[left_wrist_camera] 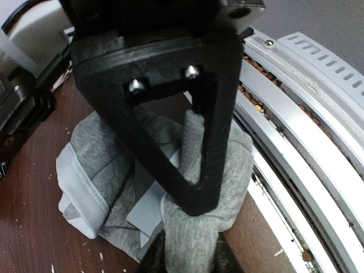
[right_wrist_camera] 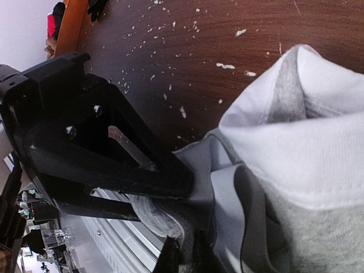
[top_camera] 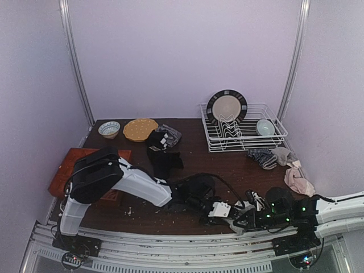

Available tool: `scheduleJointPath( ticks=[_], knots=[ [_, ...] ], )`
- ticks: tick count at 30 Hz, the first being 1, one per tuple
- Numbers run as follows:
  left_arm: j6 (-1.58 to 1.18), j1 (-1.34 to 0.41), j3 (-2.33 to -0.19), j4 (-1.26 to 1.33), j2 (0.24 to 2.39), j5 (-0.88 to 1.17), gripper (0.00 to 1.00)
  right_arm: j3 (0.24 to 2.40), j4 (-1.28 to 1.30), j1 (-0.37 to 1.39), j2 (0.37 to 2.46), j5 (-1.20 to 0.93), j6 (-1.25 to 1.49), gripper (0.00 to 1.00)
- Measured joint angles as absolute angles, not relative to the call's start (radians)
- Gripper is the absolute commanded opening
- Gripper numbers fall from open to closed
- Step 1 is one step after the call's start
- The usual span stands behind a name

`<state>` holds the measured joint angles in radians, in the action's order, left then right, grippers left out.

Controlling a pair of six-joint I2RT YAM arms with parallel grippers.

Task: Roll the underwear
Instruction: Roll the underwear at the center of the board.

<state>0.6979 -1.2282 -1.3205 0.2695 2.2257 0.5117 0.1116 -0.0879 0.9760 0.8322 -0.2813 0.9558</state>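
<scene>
Left gripper (left_wrist_camera: 187, 259): nearly closed, pinching a fold of the cloth
Right gripper (right_wrist_camera: 183, 259): closed on its edge
Grey underwear (left_wrist_camera: 102, 170): bunched, at 3 o'clock of left gripper in top view

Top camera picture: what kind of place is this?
Probably a robot practice booth, not a real home. Plain pale walls box in one wooden table, robot arms are bolted to a metal rail at its edge, and a dish rack and grey underwear look like practice props.
</scene>
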Motion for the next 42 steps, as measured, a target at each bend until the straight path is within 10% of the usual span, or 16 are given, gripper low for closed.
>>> scheduleJointPath(
  ticks=[8,19,32,42],
  knots=[
    [0.691,-1.224,-1.322,0.248,2.226,0.524,0.0,0.174,-0.023,0.984,0.865,-0.291,0.903,0.34],
    [0.594,-1.227,-1.113,0.277,2.077,0.429,0.0,0.372,0.192,1.002,0.818,-0.175,0.807,0.47],
    [0.413,-1.233,-0.978,0.168,1.921,0.317,0.0,0.422,0.149,1.002,1.133,-0.071,0.885,0.3],
    [0.228,-1.238,-0.971,0.105,1.901,0.327,0.0,0.625,0.064,0.986,1.432,-0.136,0.801,0.34]
  ],
)
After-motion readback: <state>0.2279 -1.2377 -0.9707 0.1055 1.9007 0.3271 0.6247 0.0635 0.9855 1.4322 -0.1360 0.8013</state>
